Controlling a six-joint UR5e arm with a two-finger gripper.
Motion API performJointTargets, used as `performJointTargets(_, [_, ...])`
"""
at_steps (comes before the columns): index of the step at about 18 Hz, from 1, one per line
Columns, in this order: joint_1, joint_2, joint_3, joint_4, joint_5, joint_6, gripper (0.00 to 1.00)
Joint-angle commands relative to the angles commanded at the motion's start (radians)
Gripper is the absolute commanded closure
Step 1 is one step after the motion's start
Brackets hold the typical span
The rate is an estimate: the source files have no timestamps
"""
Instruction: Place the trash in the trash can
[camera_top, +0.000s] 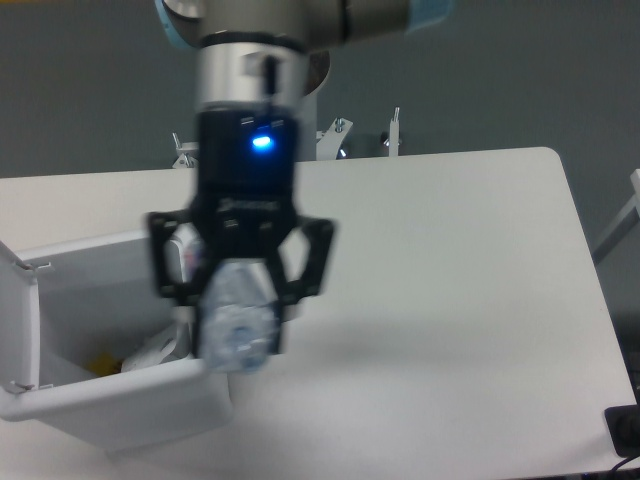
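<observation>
Our gripper (238, 325) clamps the bottle (238, 322) above the open bin's (120, 415) right edge; we judge releasing it inside is what is left.

The clear bottle (236, 322), blurred, hangs lifted off the table over the right rim of the white bin (110, 410), its base toward the camera, while the bin stands open with its lid flipped left and whitish and yellow scraps inside.
</observation>
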Motion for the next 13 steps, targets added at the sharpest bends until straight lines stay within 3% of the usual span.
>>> performJointTargets(5, [-0.046,-0.029,-0.018,0.002,0.0,0.012,0.36])
performJointTargets(6, [-0.046,-0.029,-0.026,0.002,0.0,0.014,0.31])
performJointTargets(7, [-0.046,-0.026,-0.026,0.002,0.0,0.015,0.19])
performJointTargets(8, [-0.046,-0.017,-0.022,0.002,0.002,0.015,0.0])
performJointTargets(13, [0.016,0.032,-0.035,-0.011,0.034,0.012,0.0])
